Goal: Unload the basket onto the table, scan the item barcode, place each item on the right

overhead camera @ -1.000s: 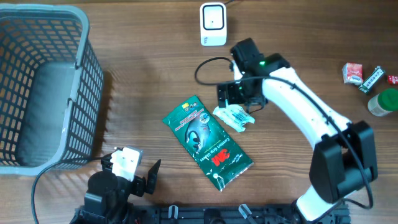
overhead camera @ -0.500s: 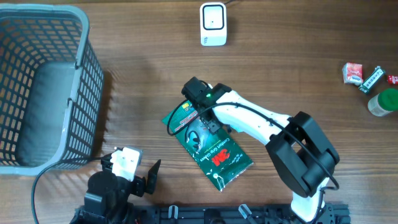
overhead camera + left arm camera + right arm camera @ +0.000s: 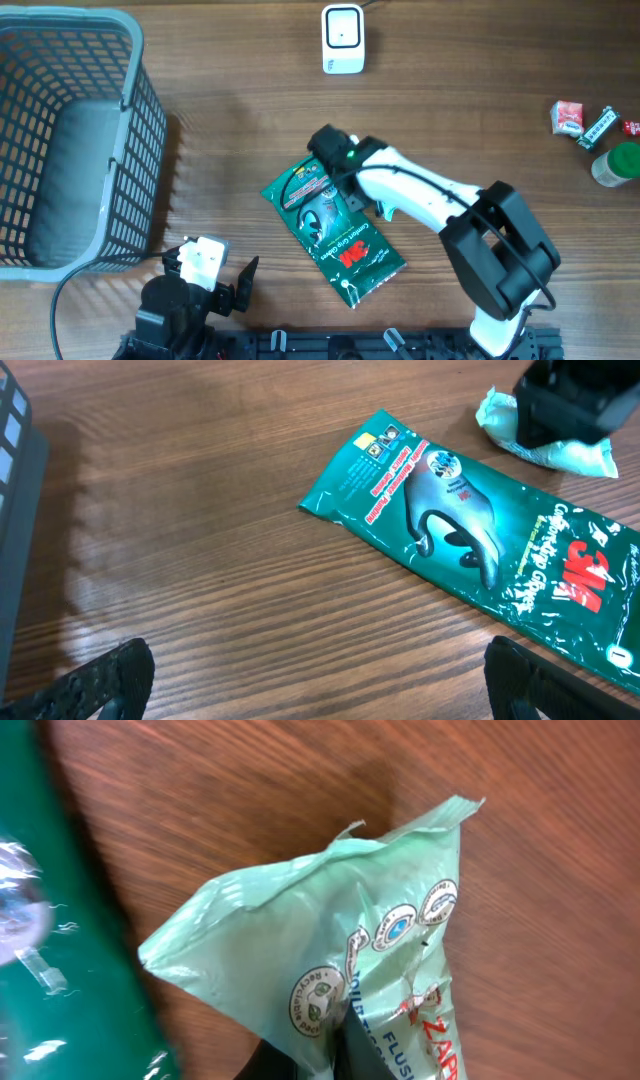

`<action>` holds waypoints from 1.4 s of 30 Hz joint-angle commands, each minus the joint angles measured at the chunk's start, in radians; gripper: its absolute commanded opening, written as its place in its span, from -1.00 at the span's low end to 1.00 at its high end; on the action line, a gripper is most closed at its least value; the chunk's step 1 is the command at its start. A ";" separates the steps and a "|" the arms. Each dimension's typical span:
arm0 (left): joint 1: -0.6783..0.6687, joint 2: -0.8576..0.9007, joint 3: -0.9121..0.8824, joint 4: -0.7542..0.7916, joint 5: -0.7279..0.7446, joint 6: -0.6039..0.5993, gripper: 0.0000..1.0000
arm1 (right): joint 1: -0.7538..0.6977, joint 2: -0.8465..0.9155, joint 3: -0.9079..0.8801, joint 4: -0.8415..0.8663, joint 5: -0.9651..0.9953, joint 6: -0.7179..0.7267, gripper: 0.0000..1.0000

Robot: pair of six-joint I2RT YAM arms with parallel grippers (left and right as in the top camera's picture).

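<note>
Pouch (image 3: 340, 950): pale green plastic, crinkled, with a sealed top edge, round printed logos and partly readable "FLUSH" lettering. Its lower end is pinched in the right gripper (image 3: 318, 1062), jaws closed on it. Lifted or resting: cannot tell. It sits just beside the upper right edge of the dark green 3M pack (image 3: 480, 530).

Scanner (image 3: 342, 38): white, rounded, at the far side, well apart from the pouch.

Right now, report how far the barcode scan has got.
Done: the right gripper is shut on the pale green pouch, beside the green 3M pack. In hand: that grip; whether the pouch is lifted I cannot tell. Left: carry it to the white scanner and show its barcode. The left gripper is open and empty.
</note>
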 commanded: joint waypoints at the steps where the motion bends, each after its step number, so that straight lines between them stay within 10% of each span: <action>1: 0.000 -0.003 -0.002 0.003 0.005 0.012 1.00 | -0.067 -0.085 0.103 -0.056 -0.502 -0.088 -0.91; 12: 0.000 -0.003 -0.002 0.003 0.005 0.012 1.00 | -0.502 0.057 -0.161 0.253 -1.853 -0.470 -0.91; 25: 0.000 -0.003 -0.002 0.003 0.005 0.012 1.00 | -0.500 0.093 -0.180 0.612 -1.890 -0.364 -0.91; 28: 0.000 -0.003 -0.002 0.003 0.005 0.012 1.00 | -0.494 0.015 -0.169 0.681 -1.778 -0.213 -0.91; 32: 0.000 -0.003 -0.002 0.003 0.005 0.012 1.00 | -0.360 -0.316 -0.161 0.578 -1.064 -0.139 -0.91; 37: 0.000 -0.003 -0.002 0.003 0.005 0.012 1.00 | -0.186 -0.403 -0.160 0.526 -0.307 -0.312 -0.91; 42: 0.000 -0.003 -0.002 0.003 0.005 0.012 1.00 | -0.197 -0.296 -0.093 0.687 -0.077 -0.525 -0.91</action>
